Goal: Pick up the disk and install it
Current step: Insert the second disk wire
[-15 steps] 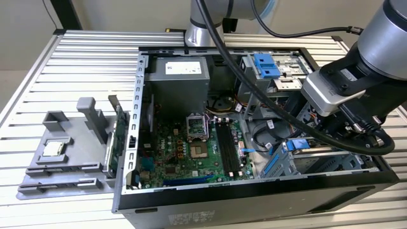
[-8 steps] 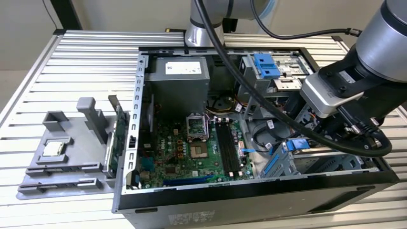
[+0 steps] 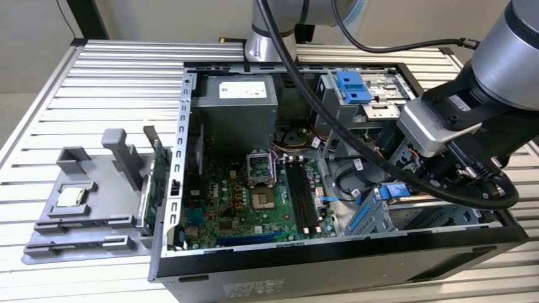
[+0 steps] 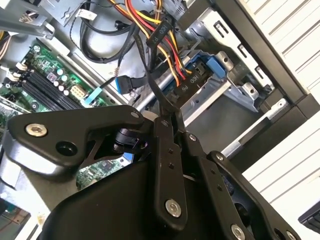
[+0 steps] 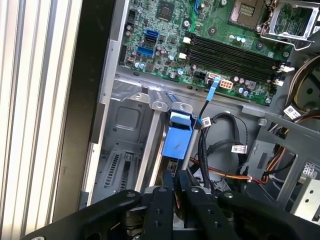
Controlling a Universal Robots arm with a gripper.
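The black two-fingered gripper hangs low inside the open black desktop computer case, at the end of the case on the exterior view's right. In both wrist views its fingers are drawn in narrow, almost together; I cannot make out whether anything is pinched between them. The disk, a flat drive framed by a blue plastic bracket, stands on edge in the grey metal drive cage, its blue end right at the fingertips. In the exterior view that blue end shows just beside the wrist, above the cage. A bundle of red, yellow and orange wires runs close by the fingers. The green motherboard lies in the case floor next to the cage. Off to the exterior view's left, on the slatted aluminium table, sits a grey plastic fixture holding a small square silver chip, well apart from the arm.
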